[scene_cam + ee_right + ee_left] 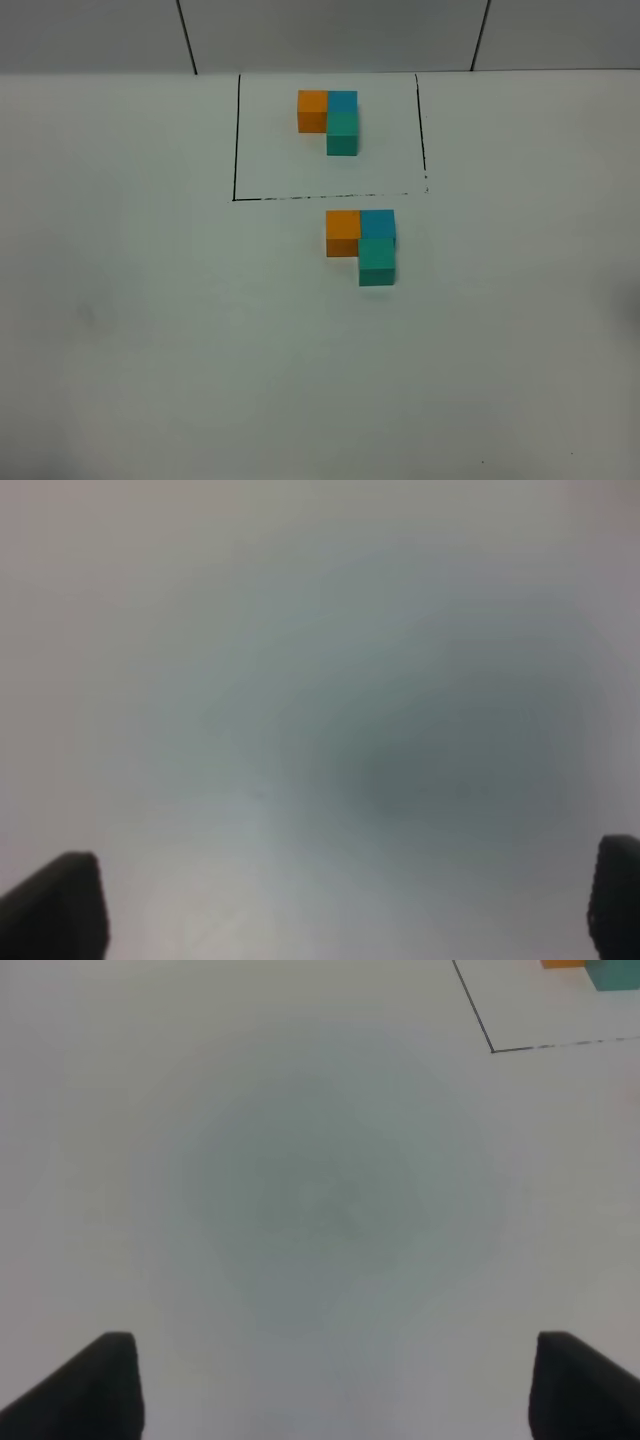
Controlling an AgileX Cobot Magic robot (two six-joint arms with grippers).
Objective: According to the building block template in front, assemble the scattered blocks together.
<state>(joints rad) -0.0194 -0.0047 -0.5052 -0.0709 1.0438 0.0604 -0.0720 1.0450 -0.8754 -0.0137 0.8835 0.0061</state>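
The building block template (pixel 330 120) is an L of orange, blue and teal-green cubes inside a thin black drawn rectangle (pixel 235 140) at the back of the white table. In front of the frame, the three unframed blocks sit joined in the same L: orange (pixel 342 232), blue (pixel 378 226), teal-green (pixel 377 262). Neither arm shows in the high view. My left gripper (pixel 330 1390) is open and empty over bare table; the frame's corner (pixel 492 1050) and the edges of the template cubes (pixel 590 968) show far off. My right gripper (pixel 340 910) is open and empty over bare table.
A white table (pixel 150 330) fills the view, with a grey tiled wall (pixel 330 30) behind its back edge. A faint shadow lies at the right edge (pixel 630 310).
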